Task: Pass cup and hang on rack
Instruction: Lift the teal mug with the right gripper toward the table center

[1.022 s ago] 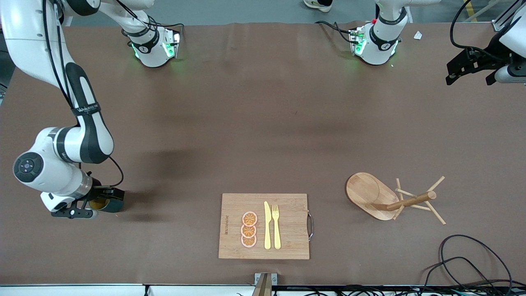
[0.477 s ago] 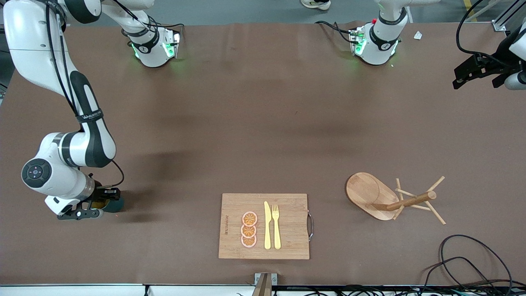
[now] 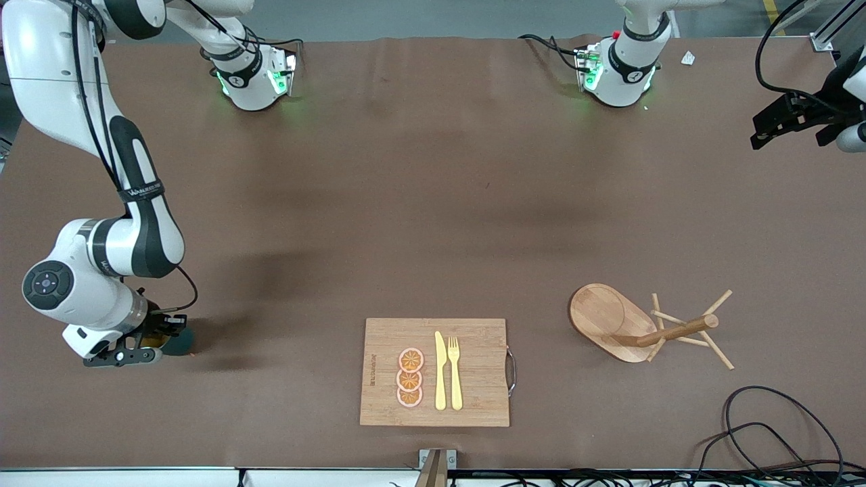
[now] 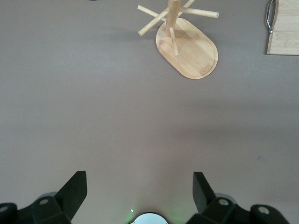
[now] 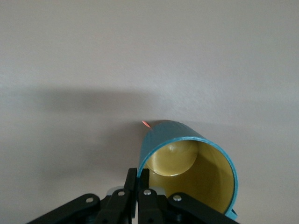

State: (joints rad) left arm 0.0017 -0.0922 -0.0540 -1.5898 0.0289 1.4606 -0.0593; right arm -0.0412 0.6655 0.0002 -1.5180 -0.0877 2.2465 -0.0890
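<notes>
The cup (image 5: 189, 163) sits low at the right arm's end of the table, its yellow inside showing. The right gripper (image 5: 138, 179) pinches the cup's rim, fingers pressed together on the wall. The rack (image 3: 643, 328) stands toward the left arm's end, beside a board (image 3: 434, 372) with cutlery. The left gripper (image 4: 139, 196) waits high over the table (image 3: 433, 203), fingers spread wide.

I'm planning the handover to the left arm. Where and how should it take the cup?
Judging by the right wrist view, the right gripper is shut on the cup at its rim wall. So the left gripper, open and waiting, would best pinch the free rim across from it, coming from the open mouth.
</notes>
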